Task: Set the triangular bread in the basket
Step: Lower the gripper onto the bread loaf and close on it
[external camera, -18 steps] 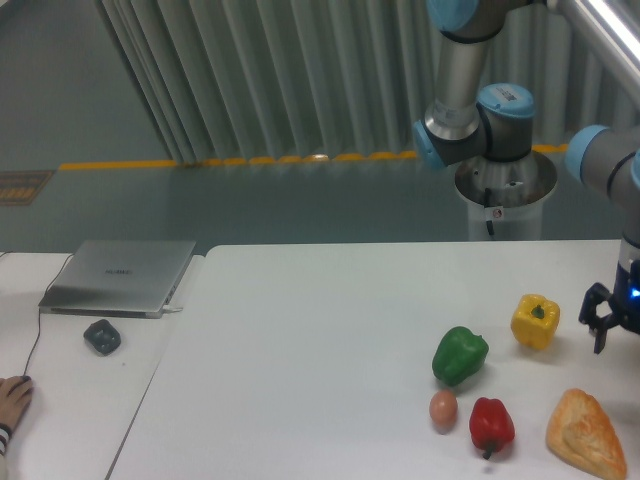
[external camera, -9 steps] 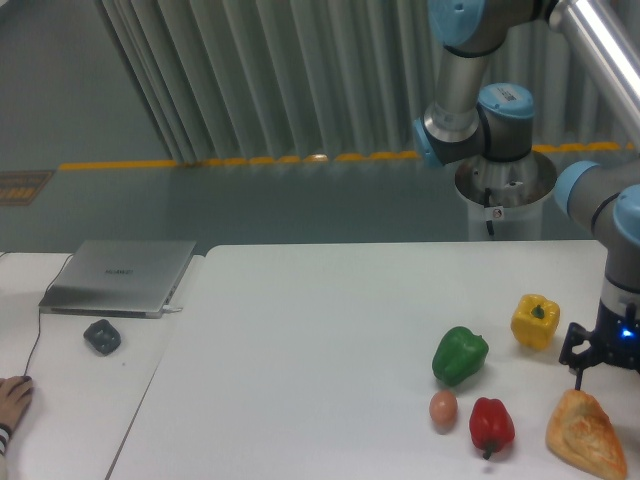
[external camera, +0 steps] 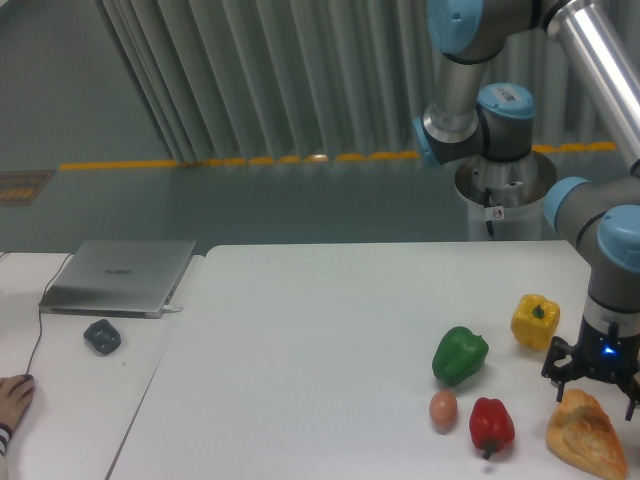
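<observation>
Triangular bread, one piece, lies at the lower right corner of the frame on the white bench, its lower edge near the bottom of the picture. We record one hand directly above the bread's upper tip, its dark fingers spread apart and pointing down on either side of that tip; the hand is released and grips nothing. We cannot tell whether the fingers touch the crust.

We count three bell peppers on the bench. One yellow pepper stands just up and left of the hand. One green pepper sits further left, in the lower right quarter of the frame. One red pepper lies below the green one, to the left of the bread, stem toward the bottom edge. One egg rests just beside the red pepper on its left.

At the left of the frame we note one closed silver laptop, one dark mouse-like object below it, and one person's fingers at the lower left edge.

One grey arm with blue joints fills the upper right of the frame, its base behind the bench.
</observation>
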Controlling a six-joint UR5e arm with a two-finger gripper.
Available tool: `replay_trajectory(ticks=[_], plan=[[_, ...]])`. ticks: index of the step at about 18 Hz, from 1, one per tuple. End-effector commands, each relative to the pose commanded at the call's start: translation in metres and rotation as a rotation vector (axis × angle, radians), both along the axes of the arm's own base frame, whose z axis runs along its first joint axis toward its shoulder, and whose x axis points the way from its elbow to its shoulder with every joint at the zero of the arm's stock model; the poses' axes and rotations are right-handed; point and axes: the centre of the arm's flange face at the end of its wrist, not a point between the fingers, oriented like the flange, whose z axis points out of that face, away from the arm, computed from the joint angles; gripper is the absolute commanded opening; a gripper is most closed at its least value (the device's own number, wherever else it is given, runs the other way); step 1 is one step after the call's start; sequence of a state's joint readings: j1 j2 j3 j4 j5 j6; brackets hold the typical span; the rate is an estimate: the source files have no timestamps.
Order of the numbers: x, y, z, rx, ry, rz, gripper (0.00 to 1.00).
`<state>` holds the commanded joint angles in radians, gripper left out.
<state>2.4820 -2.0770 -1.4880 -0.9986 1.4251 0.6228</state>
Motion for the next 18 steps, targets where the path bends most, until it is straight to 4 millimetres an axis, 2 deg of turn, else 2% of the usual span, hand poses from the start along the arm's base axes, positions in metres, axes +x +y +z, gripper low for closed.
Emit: replay_trajectory(ticks=[12,18], plan=[[-0.006,0.004,-0.012,-0.010,-0.005,-0.012,1.00],[-0.005,0.006,-0.017,-0.016,-0.010,-0.016,0.86]])
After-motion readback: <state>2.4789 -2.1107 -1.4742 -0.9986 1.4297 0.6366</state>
